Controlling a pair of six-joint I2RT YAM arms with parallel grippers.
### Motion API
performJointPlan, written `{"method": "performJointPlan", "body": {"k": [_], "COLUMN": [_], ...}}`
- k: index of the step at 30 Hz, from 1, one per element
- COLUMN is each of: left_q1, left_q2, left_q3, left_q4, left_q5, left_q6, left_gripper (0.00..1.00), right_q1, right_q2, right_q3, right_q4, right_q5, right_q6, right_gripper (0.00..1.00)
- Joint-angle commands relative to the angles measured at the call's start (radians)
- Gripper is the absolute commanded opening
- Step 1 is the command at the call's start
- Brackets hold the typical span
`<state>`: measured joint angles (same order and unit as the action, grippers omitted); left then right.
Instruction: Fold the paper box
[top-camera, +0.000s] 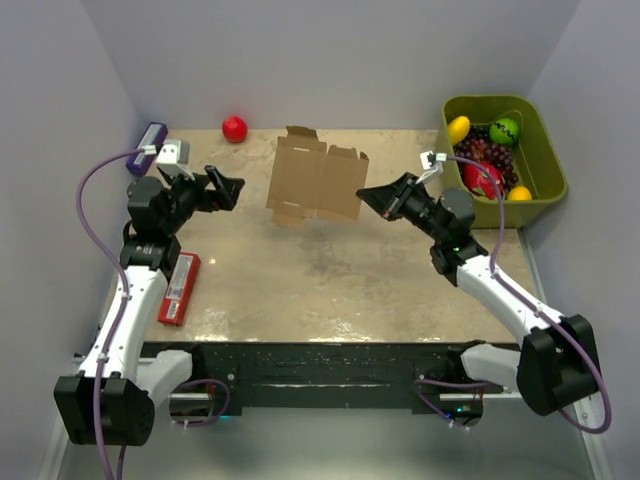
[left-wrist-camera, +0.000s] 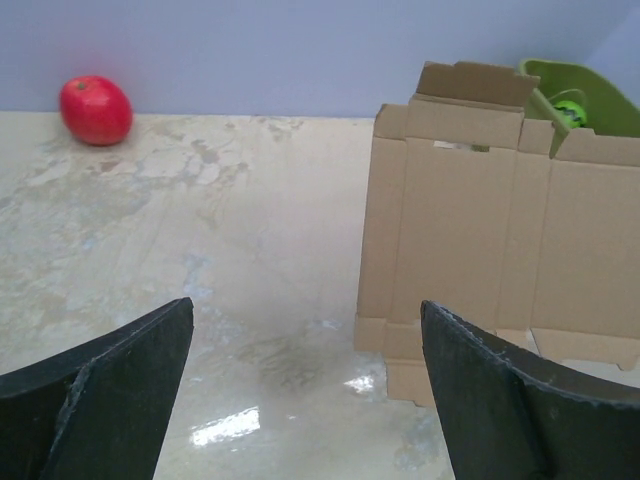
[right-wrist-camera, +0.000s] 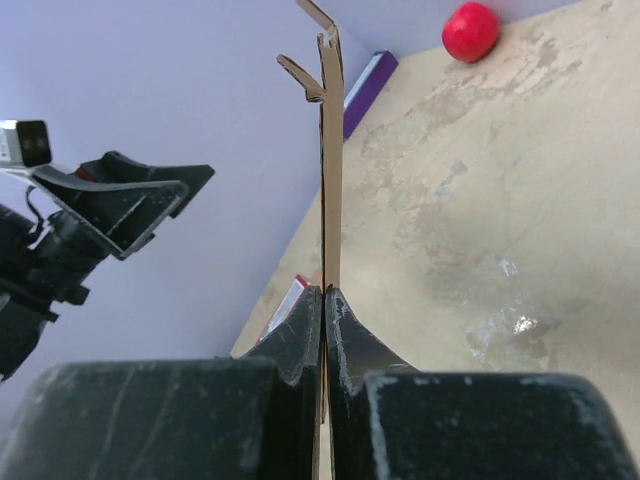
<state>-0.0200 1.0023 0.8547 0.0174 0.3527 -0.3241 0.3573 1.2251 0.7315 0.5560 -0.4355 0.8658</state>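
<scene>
The paper box is a flat brown cardboard blank with creased panels and tabbed flaps, held upright above the table's far middle. My right gripper is shut on its right edge. In the right wrist view the paper box shows edge-on, rising straight out of the right gripper, whose jaws are pressed together on it. My left gripper hangs open to the left of the blank, apart from it. In the left wrist view the paper box stands ahead and to the right of the left gripper, with nothing between the fingers.
A red ball-like fruit lies by the back wall. A purple box sits in the back left corner. A flat red packet lies beside the left arm. A green bin of toy fruit stands at the back right.
</scene>
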Motion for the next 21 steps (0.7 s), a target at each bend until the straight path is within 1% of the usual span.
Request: {"method": "performJointPlan", "body": {"k": [1,4,6,11,17,18,21], "left_q1": [0.012,0.018,0.018,0.018,0.018,0.018,0.017], "left_q2": [0.013,0.022,0.033,0.053,0.073,0.081,0.091], "left_q3": [-0.017,-0.043,-0.054,-0.055,-0.075,-0.077,-0.079], "left_q4": [0.133,0.225,0.265,0.248,0.308,0.32,0.326], "left_q5": [0.205,0.31,0.348,0.335,0.388,0.417,0.433], "left_q6": [-0.084,-0.145,-0.164,-0.153,-0.182,-0.193,-0.199], "left_gripper": [1.0,0.99,1.0,1.0,0.99,0.99,0.98], "right_q1": [-0.008,-0.011,-0.011,-0.009,-0.009,-0.009,-0.009], "right_q2": [-0.082,-0.11,-0.118,-0.131,-0.145,-0.148,-0.165], "right_q3": [0.054,0.066,0.072,0.069,0.075,0.075,0.082], "right_q4": [-0.122,-0.133,-0.131,-0.073,-0.039,-0.031,-0.025], "right_q5": [-0.063,-0.081,-0.101,-0.144,-0.184,-0.192,-0.193], "right_q6": [-0.037,-0.028,-0.014,0.036,0.062,0.071,0.073], "right_gripper": [0.0,0.0,0.0,0.0,0.0,0.0,0.0]}}
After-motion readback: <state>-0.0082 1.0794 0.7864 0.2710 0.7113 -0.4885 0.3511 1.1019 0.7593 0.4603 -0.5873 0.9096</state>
